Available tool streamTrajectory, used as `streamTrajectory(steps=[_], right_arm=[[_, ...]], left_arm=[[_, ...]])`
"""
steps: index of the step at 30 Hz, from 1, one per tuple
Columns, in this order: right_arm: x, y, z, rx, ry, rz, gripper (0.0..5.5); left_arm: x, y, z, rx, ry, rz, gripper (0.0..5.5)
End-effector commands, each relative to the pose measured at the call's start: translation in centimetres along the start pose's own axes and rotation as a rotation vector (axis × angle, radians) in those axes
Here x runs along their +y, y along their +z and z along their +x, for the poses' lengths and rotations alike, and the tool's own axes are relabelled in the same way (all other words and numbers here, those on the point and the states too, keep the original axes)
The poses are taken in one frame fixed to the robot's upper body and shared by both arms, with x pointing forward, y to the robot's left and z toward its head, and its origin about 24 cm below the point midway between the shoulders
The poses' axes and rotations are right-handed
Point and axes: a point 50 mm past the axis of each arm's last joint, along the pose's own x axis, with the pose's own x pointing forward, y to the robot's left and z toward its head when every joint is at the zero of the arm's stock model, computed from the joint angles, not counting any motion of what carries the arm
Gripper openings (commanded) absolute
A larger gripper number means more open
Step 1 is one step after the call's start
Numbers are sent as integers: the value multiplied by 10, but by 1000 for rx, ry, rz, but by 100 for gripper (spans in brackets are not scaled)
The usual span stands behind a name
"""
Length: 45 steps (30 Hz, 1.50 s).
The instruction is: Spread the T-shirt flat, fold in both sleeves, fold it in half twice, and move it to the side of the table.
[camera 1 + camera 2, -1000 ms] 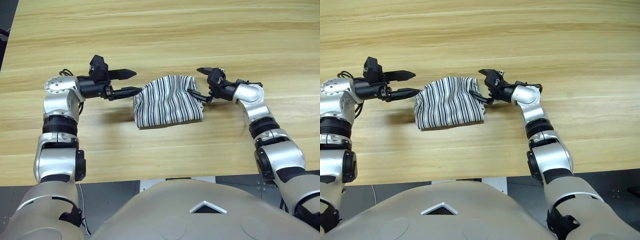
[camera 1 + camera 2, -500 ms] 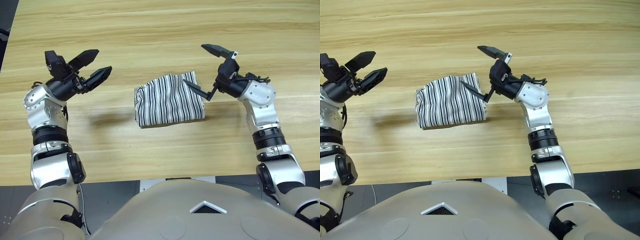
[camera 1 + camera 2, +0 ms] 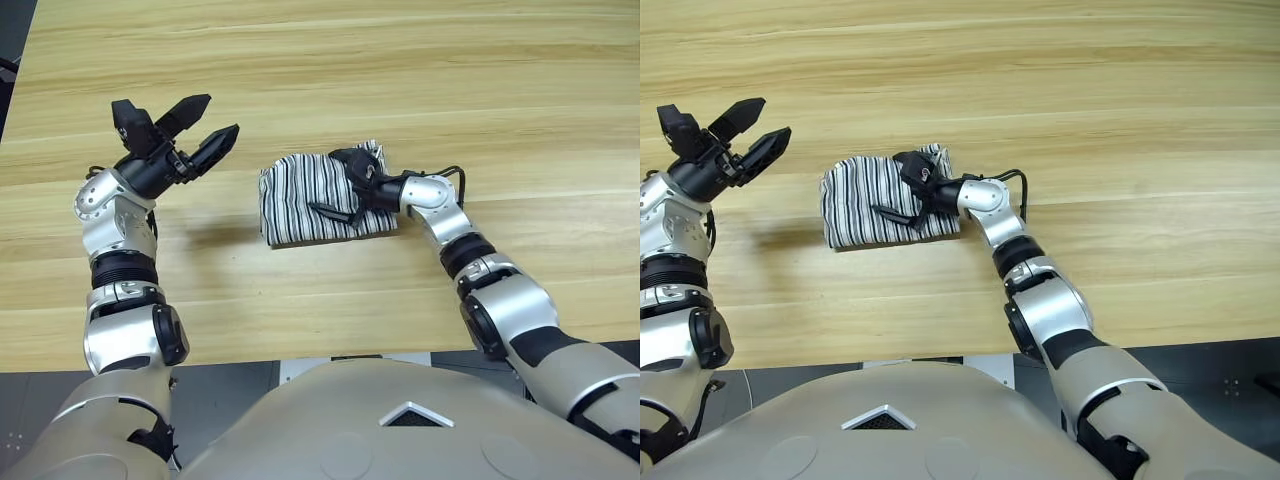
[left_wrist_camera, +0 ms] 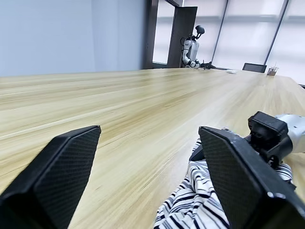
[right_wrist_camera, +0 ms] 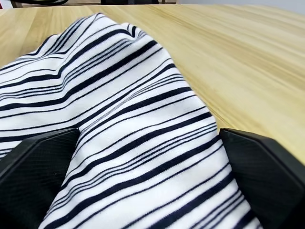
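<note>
Striped T-shirt (image 3: 295,195) lies folded beneath our right gripper (image 3: 338,185), jaws spread; our left gripper (image 3: 216,117) gapes well apart. Pushing unevenly, we could drag the top layers loose.

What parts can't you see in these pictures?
Sleeves of the shirt: lost inside its folds, head views.
Shirt cloth under the right pincer: covered by it, head views.
Most of the shirt, left wrist view: cut off by the picture's edge and behind the left pincer.
Shirt's outline, right wrist view: runs off the edges.
</note>
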Motion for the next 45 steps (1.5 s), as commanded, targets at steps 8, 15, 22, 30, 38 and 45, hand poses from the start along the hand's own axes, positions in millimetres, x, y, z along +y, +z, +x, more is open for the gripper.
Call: streamTrajectory(steps=[8, 15, 22, 30, 38, 45], right_arm=[[-46, -99, -155, 570, -395, 90, 548], [-53, -119, -239, 571, -879, 262, 548], [-64, -112, -261, 353, -1395, 348, 548], [-86, -31, -260, -38, -1756, -287, 548], [-63, 25, -192, -328, -1487, -667, 548], [-48, -13, -117, -274, -1197, -342, 548]], left_arm=[[2, -18, 6, -38, 186, -59, 382], [6, -22, 10, -176, 506, -13, 382], [3, -19, 45, -73, 640, 256, 382], [-7, -21, 81, 60, 707, 607, 382], [-14, -17, 88, -35, 822, 693, 382], [-27, -35, 94, -67, 904, 579, 382]])
